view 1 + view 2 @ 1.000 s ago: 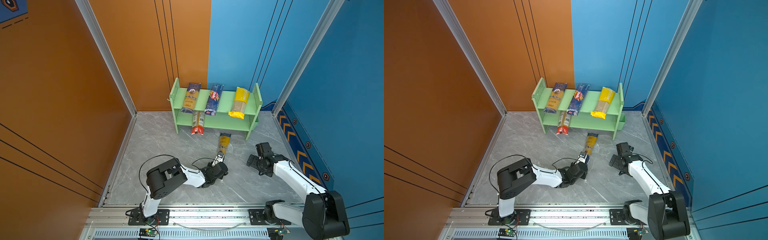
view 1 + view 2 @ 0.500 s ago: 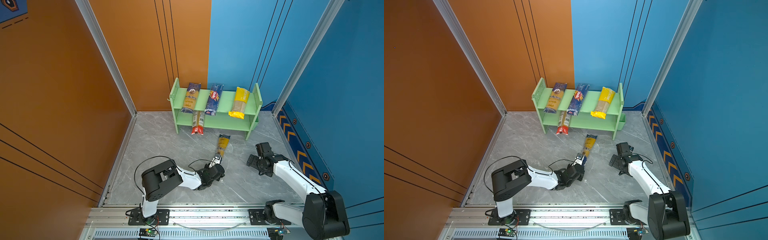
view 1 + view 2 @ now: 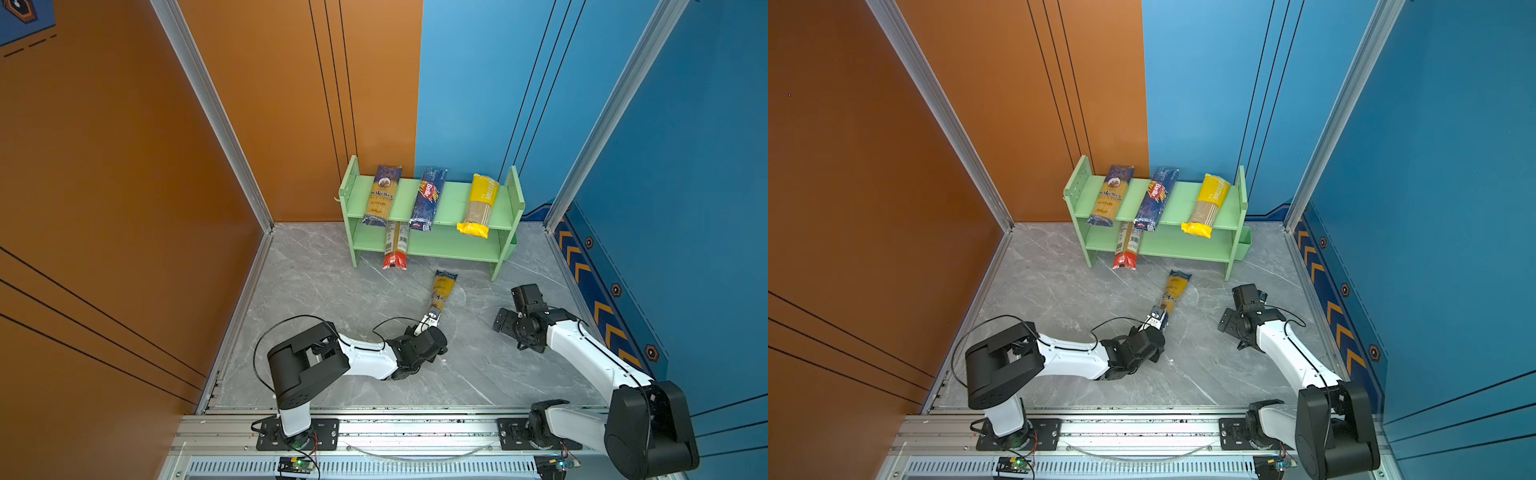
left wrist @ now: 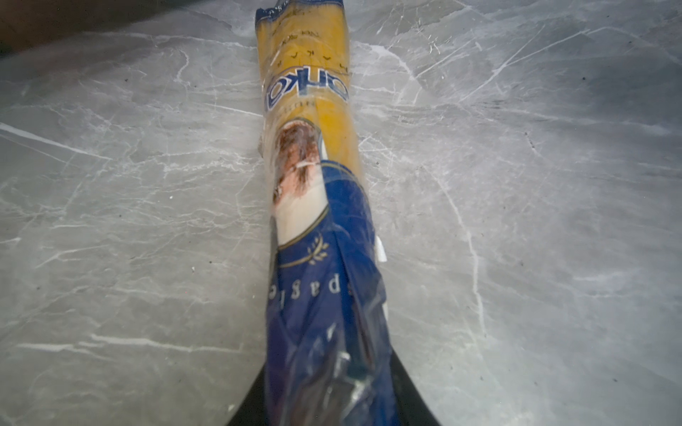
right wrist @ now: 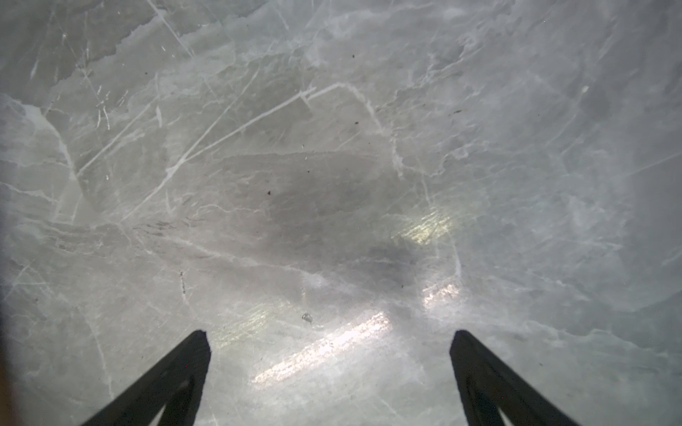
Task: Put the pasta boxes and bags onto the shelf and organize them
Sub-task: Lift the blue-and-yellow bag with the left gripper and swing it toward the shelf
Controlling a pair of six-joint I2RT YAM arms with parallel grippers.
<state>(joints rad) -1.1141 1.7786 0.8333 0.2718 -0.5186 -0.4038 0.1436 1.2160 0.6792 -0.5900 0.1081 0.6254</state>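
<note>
A dark-blue-and-yellow pasta bag (image 3: 443,286) (image 3: 1176,286) lies on the grey floor in front of the shelf (image 3: 453,199) (image 3: 1177,203). My left gripper (image 3: 431,319) (image 3: 1157,318) (image 4: 328,398) is shut on its near blue end, and the bag (image 4: 313,147) stretches away from the jaws. On the upper tier lie a second dark-blue-and-yellow pack (image 3: 380,195), a blue Barilla pack (image 3: 428,199) and a yellow pack (image 3: 478,203). A red-ended clear pack (image 3: 395,249) sticks out of the lower tier. My right gripper (image 3: 505,322) (image 3: 1229,322) (image 5: 328,346) hangs open over bare floor.
Orange wall (image 3: 166,166) on the left and blue walls (image 3: 665,208) behind and right enclose the floor. A metal rail (image 3: 395,432) carrying both arm bases runs along the front. A small green bin (image 3: 1244,245) hangs on the shelf's right side.
The left arm's elbow has swung left and lower while its gripper stayed on the bag's near end and closed a little. The bag shifted slightly left. The right arm has not moved.
</note>
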